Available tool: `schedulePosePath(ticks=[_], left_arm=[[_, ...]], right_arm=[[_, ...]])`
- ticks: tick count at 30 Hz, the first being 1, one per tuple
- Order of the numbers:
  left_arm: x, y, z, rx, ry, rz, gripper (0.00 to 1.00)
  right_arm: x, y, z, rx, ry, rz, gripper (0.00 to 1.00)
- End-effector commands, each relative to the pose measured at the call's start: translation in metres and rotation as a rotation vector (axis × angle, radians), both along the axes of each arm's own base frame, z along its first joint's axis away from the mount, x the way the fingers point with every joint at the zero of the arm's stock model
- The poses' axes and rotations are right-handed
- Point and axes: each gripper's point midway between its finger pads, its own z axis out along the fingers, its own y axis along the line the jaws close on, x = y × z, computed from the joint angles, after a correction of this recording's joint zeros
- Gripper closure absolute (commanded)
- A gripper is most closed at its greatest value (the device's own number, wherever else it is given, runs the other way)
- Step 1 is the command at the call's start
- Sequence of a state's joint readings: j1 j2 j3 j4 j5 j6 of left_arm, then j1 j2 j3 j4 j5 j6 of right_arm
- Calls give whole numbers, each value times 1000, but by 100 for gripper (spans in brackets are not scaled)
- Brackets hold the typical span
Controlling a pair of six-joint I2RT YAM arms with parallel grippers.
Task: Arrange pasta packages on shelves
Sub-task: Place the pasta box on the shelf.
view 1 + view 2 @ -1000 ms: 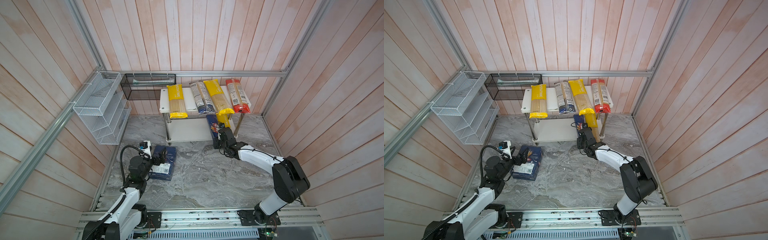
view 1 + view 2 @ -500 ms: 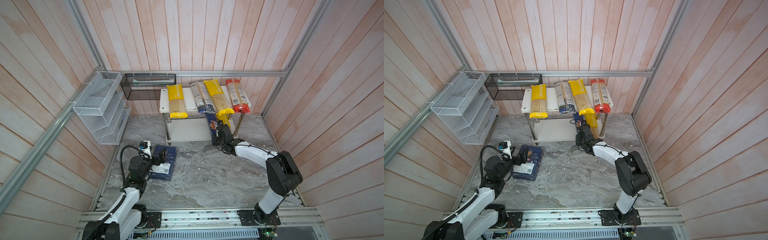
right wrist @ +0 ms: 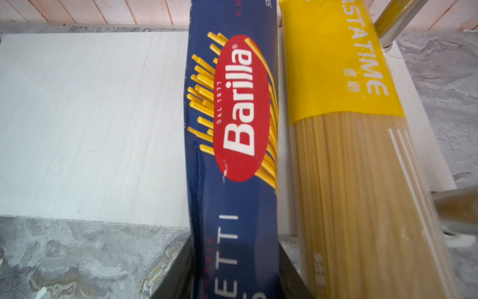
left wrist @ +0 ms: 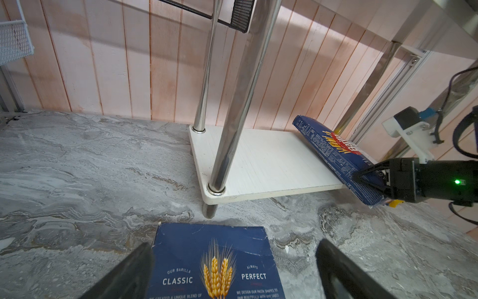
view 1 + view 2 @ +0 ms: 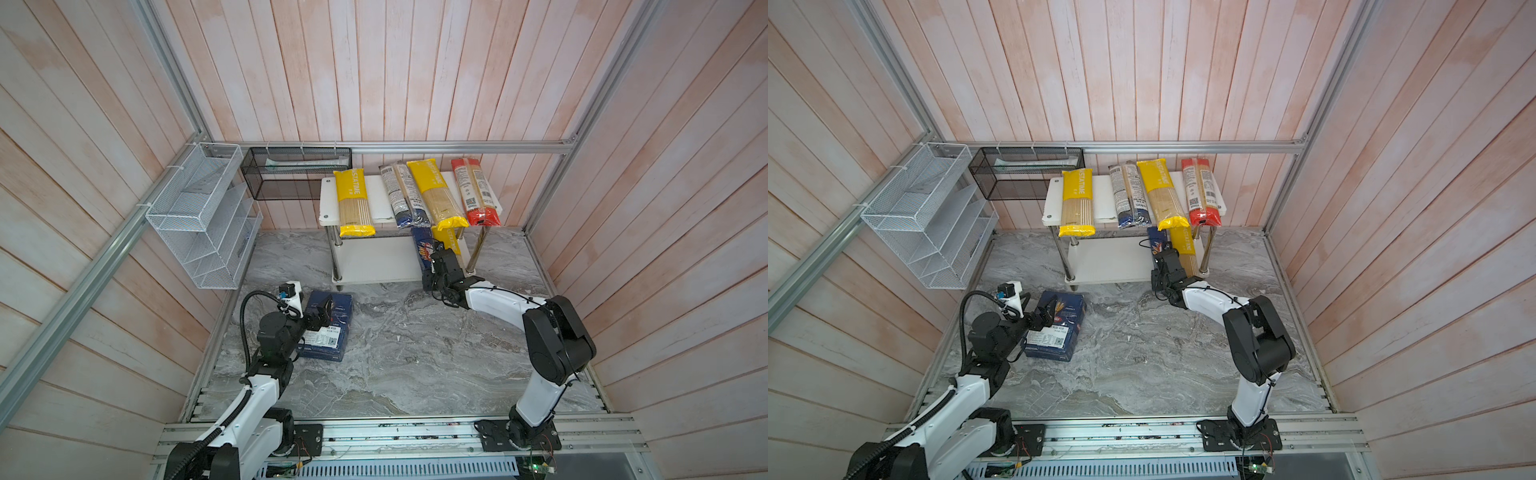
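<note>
Seven pasta packs are in sight. Furthest left on the grey bench (image 5: 395, 353) lies the wider blue Barilla box (image 5: 328, 328), flat and well apart from the rack. The left pincer (image 4: 234, 246) hangs over it with its fingers (image 4: 129, 271) spread apart to either side, just as a second ago.

Next comes the white two-tier rack (image 5: 376, 262). Its top board carries four bags side by side, their near ends overhanging the front edge: a yellow PASTATIME bag (image 5: 353, 199), the dark-ended clear bag (image 5: 403, 195), a second yellow bag (image 5: 436, 195) and the red-ended bag (image 5: 476, 191).

On the lower board, toward its right end, the blue Barilla pack (image 3: 232, 116) lies just beside the third yellow bag (image 3: 349, 168), with its near end jutting past the front edge. The right pincer (image 3: 234, 274) is clamped on that near end. Since a second ago the right arm has pushed in toward the rack with its elbow drawn closer, and the pack sits a little deeper on the lower board.
</note>
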State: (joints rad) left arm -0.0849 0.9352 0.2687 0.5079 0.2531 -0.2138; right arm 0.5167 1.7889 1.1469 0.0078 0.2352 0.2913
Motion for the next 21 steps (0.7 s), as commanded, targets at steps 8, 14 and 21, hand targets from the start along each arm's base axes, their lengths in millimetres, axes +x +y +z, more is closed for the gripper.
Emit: schedulePosePath(ticks=[8, 14, 21], left_arm=[[0, 3, -4, -5, 12, 15, 0], [0, 3, -4, -5, 15, 15, 0], [-1, 6, -3, -9, 8, 32, 0]], right_arm=[[29, 7, 55, 95, -171, -34, 48], [13, 1, 62, 112, -161, -28, 42], [-8, -3, 68, 132, -156, -1, 38]])
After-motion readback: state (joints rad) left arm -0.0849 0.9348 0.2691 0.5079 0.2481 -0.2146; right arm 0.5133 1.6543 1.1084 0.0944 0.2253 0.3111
